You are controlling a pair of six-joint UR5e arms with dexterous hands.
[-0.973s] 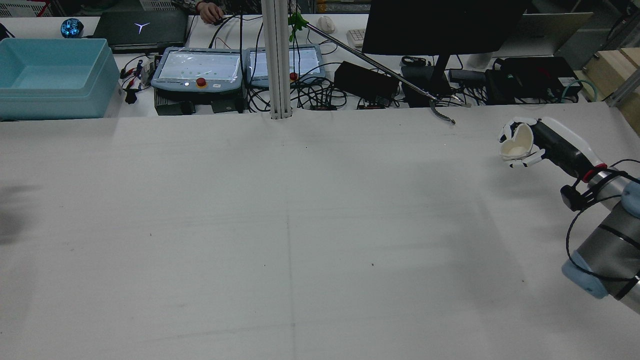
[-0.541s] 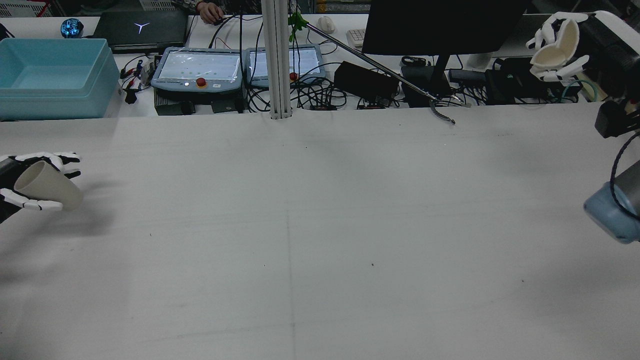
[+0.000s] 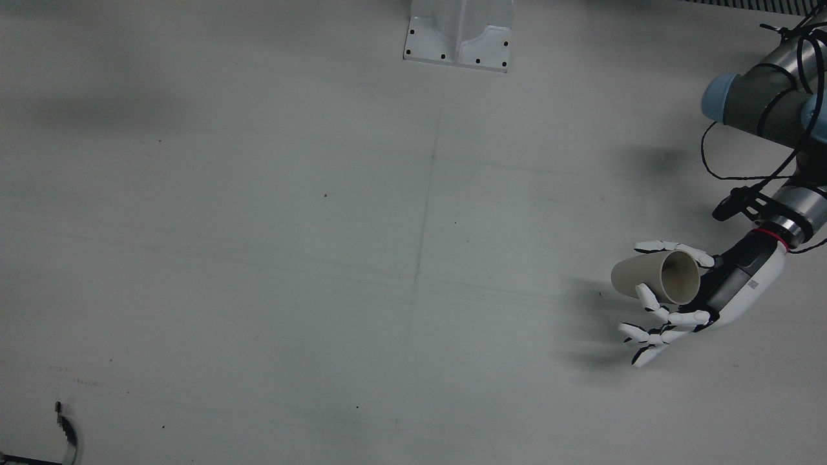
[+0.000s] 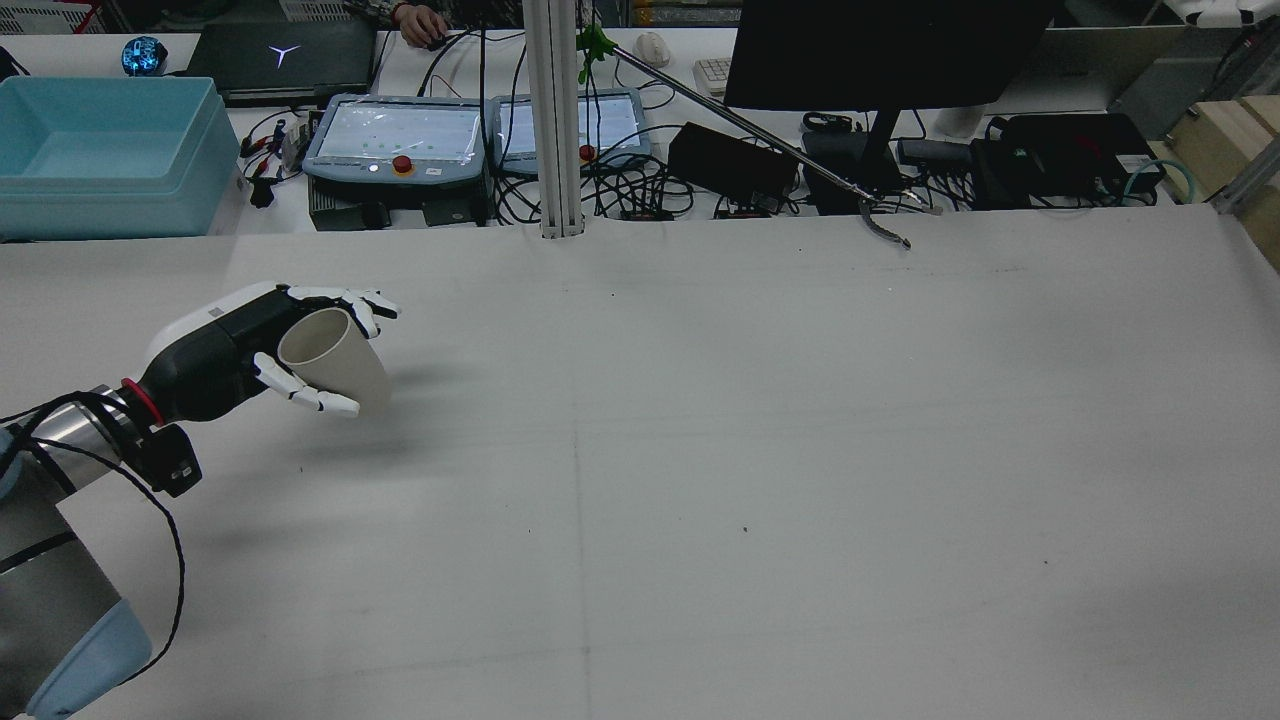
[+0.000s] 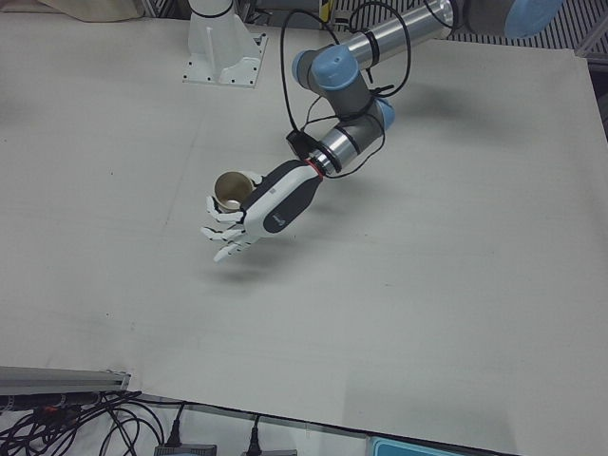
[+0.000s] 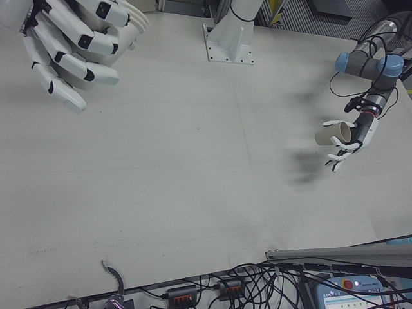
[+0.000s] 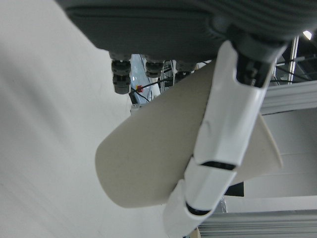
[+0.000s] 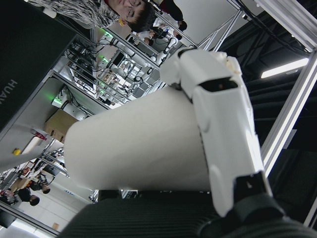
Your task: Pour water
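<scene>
My left hand (image 4: 250, 345) is shut on a beige paper cup (image 4: 335, 358), held tilted above the left side of the table. The hand also shows in the front view (image 3: 704, 294) with the cup (image 3: 646, 278) lying nearly sideways, its mouth toward the palm. The left-front view shows the same hand (image 5: 261, 207) and cup (image 5: 231, 189). The left hand view shows the cup (image 7: 148, 163) under one finger (image 7: 223, 129). My right hand (image 6: 71, 38) is raised high, close to the right-front camera. It is shut on a white cup (image 8: 138, 144).
A blue bin (image 4: 100, 150), two teach pendants (image 4: 395, 140), cables and a dark monitor (image 4: 880, 50) stand beyond the table's far edge. A white post (image 4: 555, 120) rises at the middle back. A long grabber tool (image 4: 760, 130) leans there.
My left hand moved in from the left edge toward the table's middle with the beige cup. My right hand rose with the white cup almost out of the rear view.
</scene>
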